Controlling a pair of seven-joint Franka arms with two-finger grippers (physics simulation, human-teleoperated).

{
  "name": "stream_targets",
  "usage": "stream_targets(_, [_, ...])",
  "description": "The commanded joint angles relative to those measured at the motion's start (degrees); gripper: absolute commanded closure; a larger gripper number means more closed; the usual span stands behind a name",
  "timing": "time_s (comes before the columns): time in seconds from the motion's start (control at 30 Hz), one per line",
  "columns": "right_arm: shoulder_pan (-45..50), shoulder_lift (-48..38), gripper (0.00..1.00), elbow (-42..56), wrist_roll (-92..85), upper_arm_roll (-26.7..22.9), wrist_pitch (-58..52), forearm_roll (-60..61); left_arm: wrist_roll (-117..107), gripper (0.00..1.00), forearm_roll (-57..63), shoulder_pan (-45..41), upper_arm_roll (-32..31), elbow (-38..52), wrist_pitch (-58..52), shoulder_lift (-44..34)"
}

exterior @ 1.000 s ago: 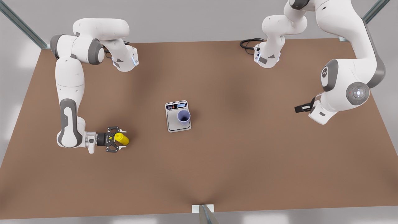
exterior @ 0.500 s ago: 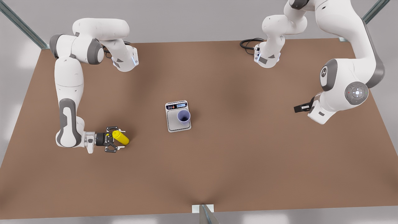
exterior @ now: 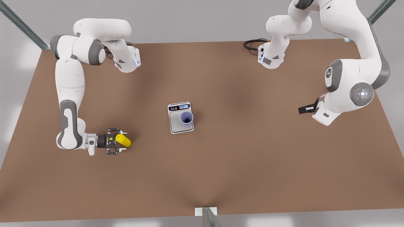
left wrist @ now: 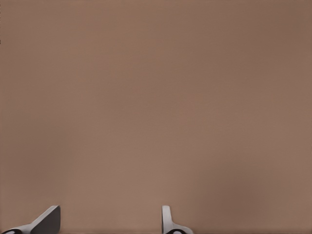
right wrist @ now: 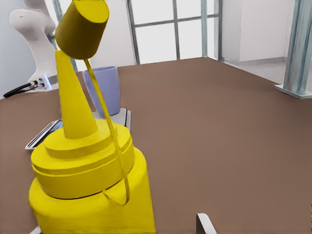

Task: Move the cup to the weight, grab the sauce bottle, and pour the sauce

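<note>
Matte brown table [exterior: 221,164]; cylindrical yellow sauce bottle [exterior: 123,140].

High front camera over the table [exterior: 221,164]; wrist cameras low, near it.

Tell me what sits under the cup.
The cup stands on the weight, on its steel plate near the corner. The patch of plate beneath it is covered.

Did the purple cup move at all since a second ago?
No. The cup sits on the same corner of the scale, right below its dark display strip, exactly as before.
</note>
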Motion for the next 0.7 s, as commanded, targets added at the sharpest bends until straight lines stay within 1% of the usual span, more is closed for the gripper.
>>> stream_targets(0.0, [0.0, 0.0, 0.0, 0.0, 0.0, 0.0, 0.0, 0.0, 0.0, 0.0, 0.01, -0.01, 0.0, -0.01, -0.01, 0.0])
stream_targets(0.67, [-1.41, -0.27, 0.0, -0.35, -0.26, -0.08, 0.09, -2.02, -0.09, 0.0, 0.01, -0.09, 0.0, -0.01, -0.36, -0.36])
